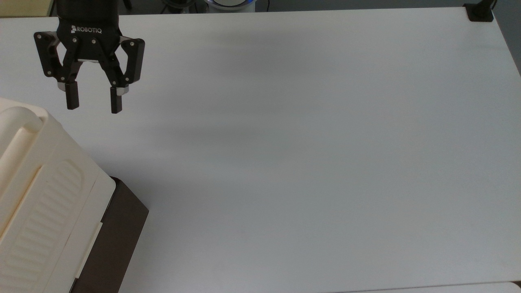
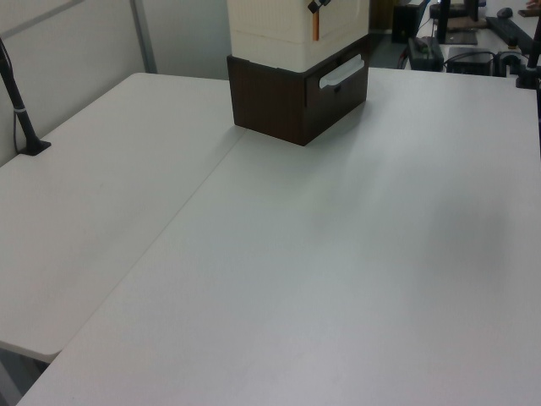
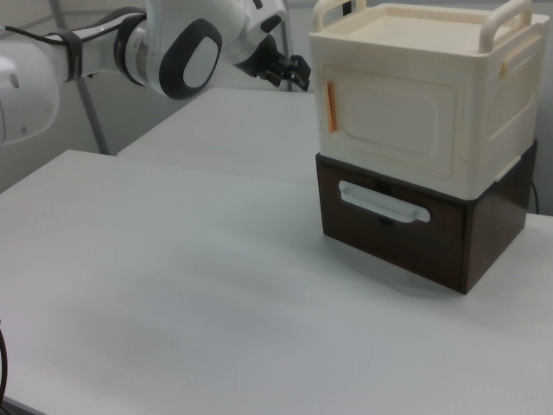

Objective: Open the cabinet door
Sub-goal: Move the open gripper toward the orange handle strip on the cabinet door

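Observation:
The cabinet (image 1: pixel 44 191) fills the top view's lower left corner, a cream box with a ribbed top and rounded bar handles. In the right view the cabinet (image 3: pixel 484 112) sits on a dark brown drawer unit (image 3: pixel 406 233). The cabinet door (image 3: pixel 393 117) faces the right view's front, flat against the body, with an orange strip handle (image 3: pixel 331 106) at its left edge. My gripper (image 1: pixel 94 105) hangs open with nothing in it, just beyond the cabinet's far corner, fingers pointing toward it. In the right view the gripper (image 3: pixel 292 73) is just left of the cabinet's left edge, apart from the door.
The white table (image 1: pixel 285 162) stretches wide to the top view's right. A black clamp post (image 1: pixel 480 12) stands at its far right corner. The brown drawer carries a white bar handle (image 3: pixel 384 201). My white arm (image 3: pixel 173 52) reaches in from the right view's upper left.

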